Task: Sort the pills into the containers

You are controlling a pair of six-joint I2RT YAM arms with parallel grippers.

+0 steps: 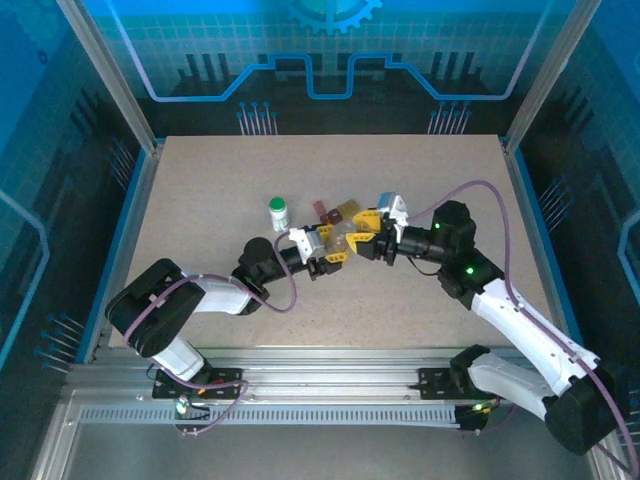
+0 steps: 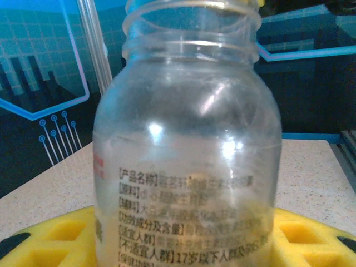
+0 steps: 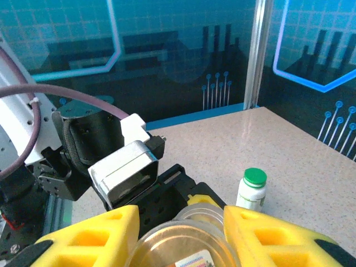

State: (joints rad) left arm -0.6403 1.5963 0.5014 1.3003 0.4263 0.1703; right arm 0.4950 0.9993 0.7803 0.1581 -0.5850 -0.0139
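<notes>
The transparent plastic bottle [image 2: 186, 144], with a threaded neck and black printed text, stands upright directly in front of the left wrist camera, its neck threads bare. The left claw [image 1: 328, 250] is closed on the lower body of this bottle, with yellow fingers [image 2: 50, 239] at both sides. The right claw [image 1: 363, 238] faces the left claw near the centre of the speckled beige worktop [image 1: 200, 180]. It grips a round, gold-toned lid [image 3: 186, 247] between its 2 yellow fingers [image 3: 89, 236]. The 2 containers, 1 small dark red square box [image 1: 322, 211] and 1 small yellow square box [image 1: 347, 209], rest on the worktop just beyond both claws. The white bottle with a green cap [image 1: 278, 212] stands upright to the left of the dark red square box, apart from it.
</notes>
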